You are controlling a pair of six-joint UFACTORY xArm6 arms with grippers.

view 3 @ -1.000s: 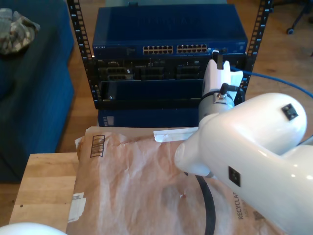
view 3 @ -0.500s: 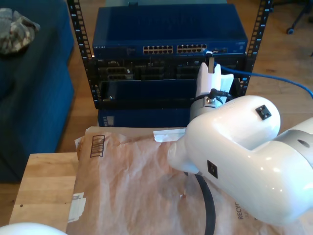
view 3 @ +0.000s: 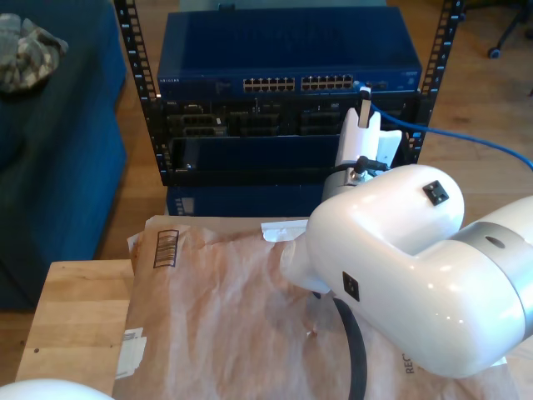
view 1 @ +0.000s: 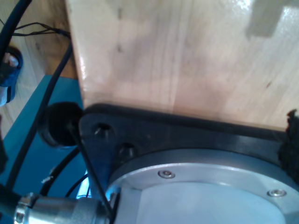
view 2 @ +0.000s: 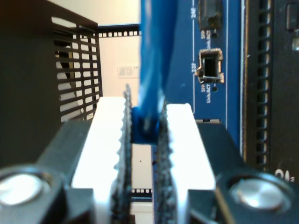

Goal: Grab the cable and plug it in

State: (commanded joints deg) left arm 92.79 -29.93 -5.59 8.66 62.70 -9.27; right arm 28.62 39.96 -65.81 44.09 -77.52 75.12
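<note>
I am reading "23F" beside a small port point(view 2: 210, 70) on the blue switch panel point(view 2: 231, 93), "24F" above it, and "SFP" lettering close by. Fine print under the port is too blurred. In the exterior view, a barcode point(view 3: 166, 248) is showing on the brown paper point(view 3: 225, 317), its digits illegible.

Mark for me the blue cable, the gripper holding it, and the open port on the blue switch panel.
blue cable point(view 2: 152, 70): second wrist view, the stretch rising from the jaws.
my second gripper point(view 2: 142, 135): second wrist view, between the white fingertips.
open port point(view 2: 210, 65): second wrist view, its opening on the blue panel.
</note>
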